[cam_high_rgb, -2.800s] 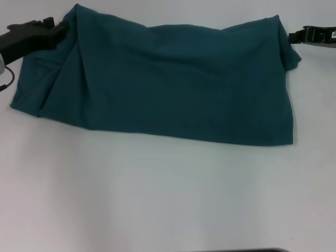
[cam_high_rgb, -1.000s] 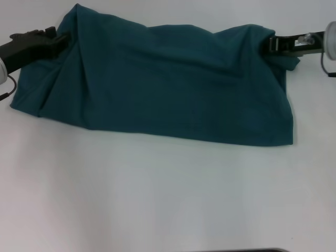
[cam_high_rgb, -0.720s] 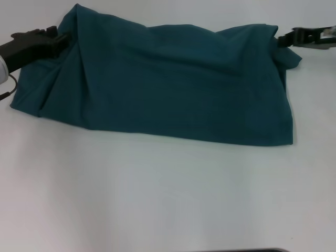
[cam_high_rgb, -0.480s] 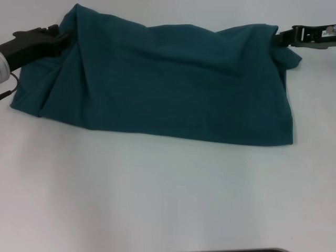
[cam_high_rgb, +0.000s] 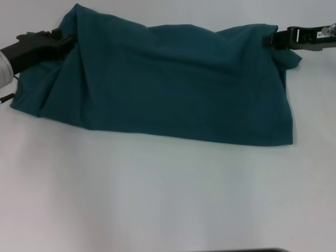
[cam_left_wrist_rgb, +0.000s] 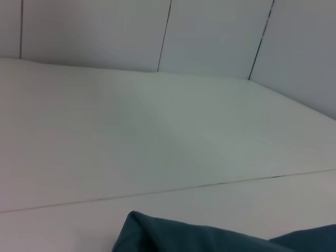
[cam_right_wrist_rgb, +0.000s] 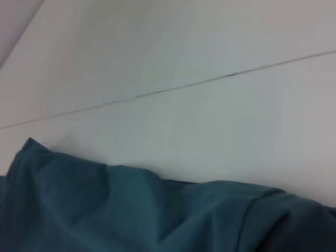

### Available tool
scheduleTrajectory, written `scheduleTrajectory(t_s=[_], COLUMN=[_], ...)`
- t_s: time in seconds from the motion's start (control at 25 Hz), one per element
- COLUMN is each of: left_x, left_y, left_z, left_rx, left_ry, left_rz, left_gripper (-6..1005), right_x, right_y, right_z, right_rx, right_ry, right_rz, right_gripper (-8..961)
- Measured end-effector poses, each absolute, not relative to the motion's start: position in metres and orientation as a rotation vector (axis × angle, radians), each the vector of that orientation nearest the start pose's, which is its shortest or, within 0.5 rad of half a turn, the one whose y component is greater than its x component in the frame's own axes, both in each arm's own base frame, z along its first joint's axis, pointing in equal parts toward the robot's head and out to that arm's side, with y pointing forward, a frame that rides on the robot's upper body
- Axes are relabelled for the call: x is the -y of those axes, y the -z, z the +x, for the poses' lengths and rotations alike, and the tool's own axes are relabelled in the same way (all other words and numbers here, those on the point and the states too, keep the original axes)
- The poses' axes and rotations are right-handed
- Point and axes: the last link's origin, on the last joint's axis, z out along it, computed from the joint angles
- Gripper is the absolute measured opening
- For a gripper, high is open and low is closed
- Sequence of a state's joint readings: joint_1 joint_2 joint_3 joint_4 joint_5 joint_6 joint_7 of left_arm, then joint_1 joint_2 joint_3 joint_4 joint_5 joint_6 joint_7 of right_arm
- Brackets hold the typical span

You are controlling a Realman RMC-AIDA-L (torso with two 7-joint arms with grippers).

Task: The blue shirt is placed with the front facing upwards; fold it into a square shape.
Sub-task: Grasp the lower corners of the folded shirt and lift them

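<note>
The blue shirt (cam_high_rgb: 168, 84) lies as a wide, crumpled band across the far half of the white table (cam_high_rgb: 157, 199); no lettering or collar shows. My left gripper (cam_high_rgb: 65, 40) reaches in from the left and touches the shirt's far left corner, where the cloth rises into a peak. From the right, my right gripper (cam_high_rgb: 269, 39) meets the cloth at the far right corner. The left wrist view catches only a raised fold of the shirt (cam_left_wrist_rgb: 220, 239) against the table. Rumpled cloth of the shirt (cam_right_wrist_rgb: 131, 210) fills the near part of the right wrist view.
Bare white tabletop stretches from the shirt's near edge to the front of the table. A dark strip (cam_high_rgb: 241, 250) shows at the table's front edge. Behind the table stands a pale panelled wall (cam_left_wrist_rgb: 210, 37).
The right gripper pulled back to the right from the shirt's corner, then came left onto it again. The left gripper edged slightly right and down at its corner. The shirt barely shifted.
</note>
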State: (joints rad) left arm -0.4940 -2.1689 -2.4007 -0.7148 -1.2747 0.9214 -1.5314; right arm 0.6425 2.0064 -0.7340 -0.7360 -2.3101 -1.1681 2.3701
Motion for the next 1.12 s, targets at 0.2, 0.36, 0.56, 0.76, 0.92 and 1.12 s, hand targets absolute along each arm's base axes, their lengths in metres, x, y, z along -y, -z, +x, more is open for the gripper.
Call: scheduleTrajectory(t_s=[0.2,0.36,0.56,0.76,0.92,1.12], left_x=[-0.381,-0.381,-0.381,-0.380,-0.380,-0.380], left_y=[0.000,0.000,0.000,0.000,0.001,0.001], left_z=[-0.300,-0.300,-0.300,-0.301,-0.302,-0.302], left_rx=[0.931,0.931,0.931,0.934,0.937,0.936], left_ry=[0.522,0.522,0.521,0.519,0.518,0.517], left_rz=[-2.114,-2.114,-2.114,-2.112,-2.112,-2.113], left_gripper=[384,384,384,384,384,385], right_x=[-0.403,-0.404,-0.408,-0.410,-0.410,-0.409], right_y=[-0.032,-0.021,-0.012,-0.012,-0.010,-0.006], right_z=[0.292,0.291,0.285,0.284,0.284,0.279], right_rx=[-1.551,-1.548,-1.534,-1.530,-1.532,-1.541], right_ry=[-0.324,-0.304,-0.294,-0.296,-0.302,-0.315], right_rz=[-2.100,-2.109,-2.128,-2.125,-2.121,-2.139], right_gripper=[454,471,493,498,412,206])
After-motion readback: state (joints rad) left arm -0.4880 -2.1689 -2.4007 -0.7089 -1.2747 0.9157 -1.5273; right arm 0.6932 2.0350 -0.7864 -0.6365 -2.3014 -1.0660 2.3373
